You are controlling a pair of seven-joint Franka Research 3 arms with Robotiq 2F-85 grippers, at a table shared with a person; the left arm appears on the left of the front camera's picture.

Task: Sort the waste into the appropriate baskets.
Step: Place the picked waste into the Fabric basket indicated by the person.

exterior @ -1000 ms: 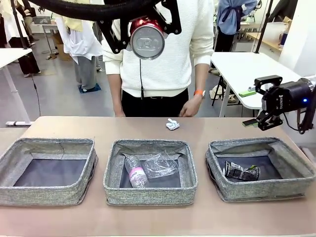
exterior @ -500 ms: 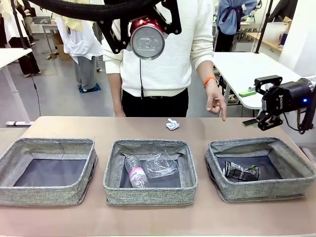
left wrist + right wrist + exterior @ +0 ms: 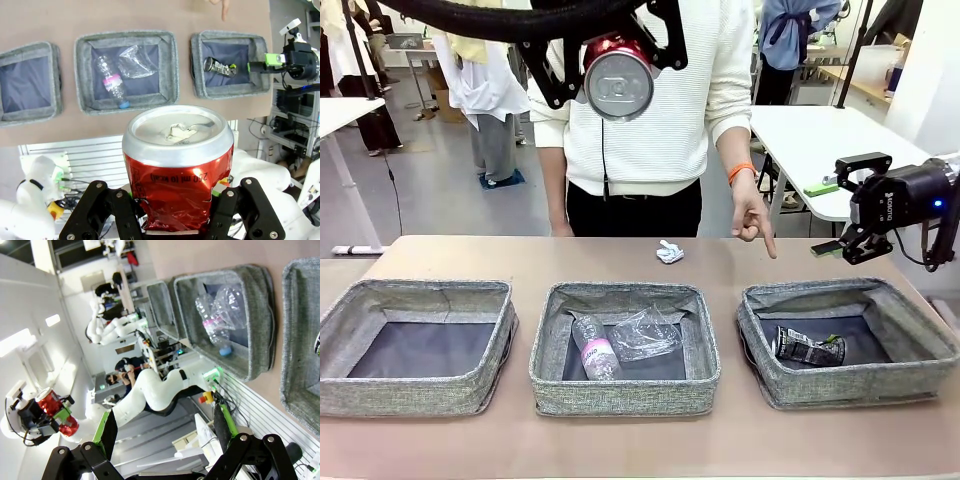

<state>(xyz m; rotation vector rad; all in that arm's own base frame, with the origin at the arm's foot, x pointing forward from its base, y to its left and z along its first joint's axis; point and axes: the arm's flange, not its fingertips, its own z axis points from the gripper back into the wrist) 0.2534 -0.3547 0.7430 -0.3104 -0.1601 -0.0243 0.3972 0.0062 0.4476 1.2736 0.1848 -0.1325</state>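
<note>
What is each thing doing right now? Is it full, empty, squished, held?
Soda can: dented, held up high by the left hand.
Right hand: open, empty.
Left basket: empty.
Middle basket: holds bottle and cup.
Right basket: holds crushed can.
Paper wad: crumpled, on the table.
Person's hand: pointing down.

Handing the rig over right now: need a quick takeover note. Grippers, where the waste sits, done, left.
Left gripper: shut on the red soda can, held high above the table.
Right gripper: open, holding nothing, above the right basket's far edge.
Person's hand points down at the table near the right basket.
Done: clear plastic bottle and clear plastic cup in the middle basket; crushed dark can in the right one.
Left: drop the soda can in a basket; crumpled paper wad lies on the table. Left basket holds nothing.
</note>
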